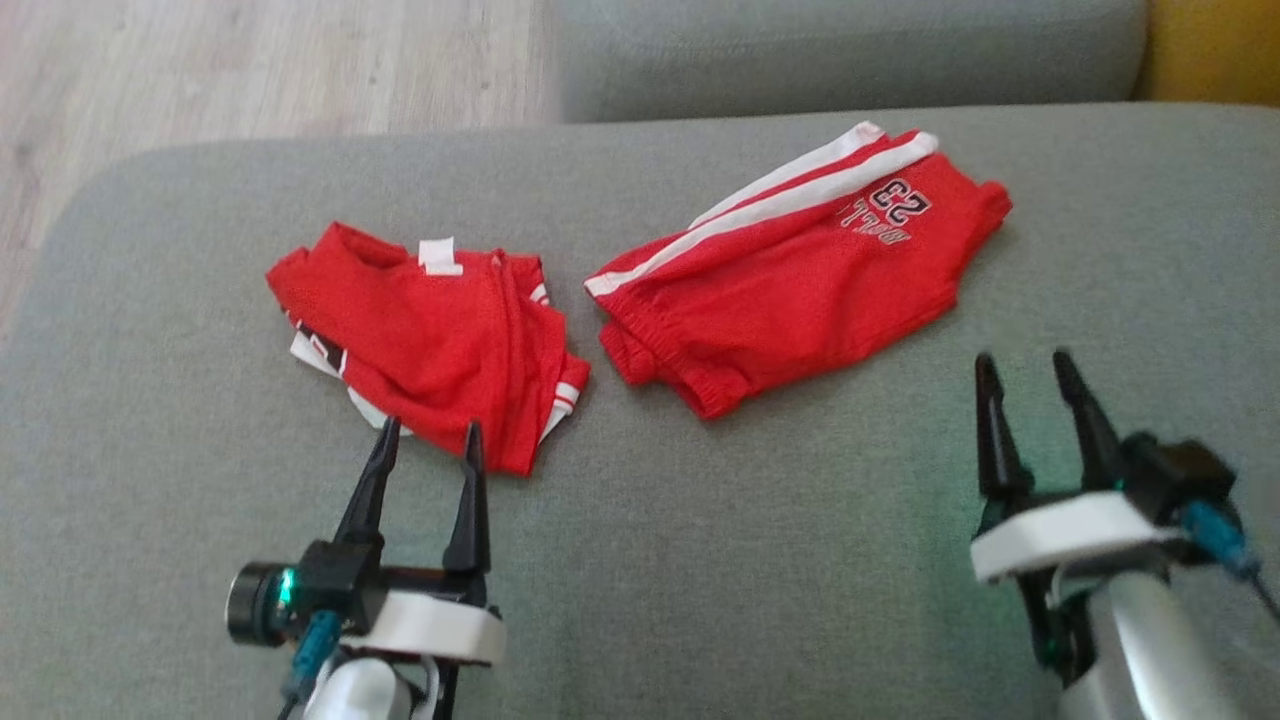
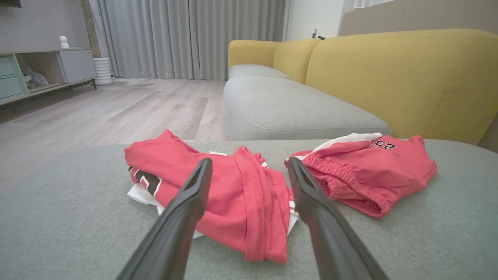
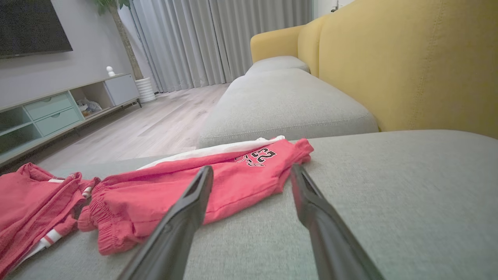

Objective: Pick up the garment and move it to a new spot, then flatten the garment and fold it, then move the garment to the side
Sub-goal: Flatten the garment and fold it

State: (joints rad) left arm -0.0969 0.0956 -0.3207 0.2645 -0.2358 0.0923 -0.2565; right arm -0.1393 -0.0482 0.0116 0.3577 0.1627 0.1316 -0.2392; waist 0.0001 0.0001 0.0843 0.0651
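Left gripper (image 1: 431,425) jaws spread, empty; red top (image 1: 430,340) just beyond tips. Right gripper (image 1: 1023,358) spread, empty; shorts (image 1: 790,290) ahead. Risk: shallow pinch snags one layer, bundle unravels.

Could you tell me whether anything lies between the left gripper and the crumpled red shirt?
Nothing visible does. The open left gripper points straight at the crumpled red shirt, fingertips at its near edge, only bare grey cushion beneath.

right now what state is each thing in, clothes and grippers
top: bunched up, lying loose on the sofa
shorts: laid fairly flat, not held
left gripper: open, empty, by the top's near edge
right gripper: open, empty, short of the shorts
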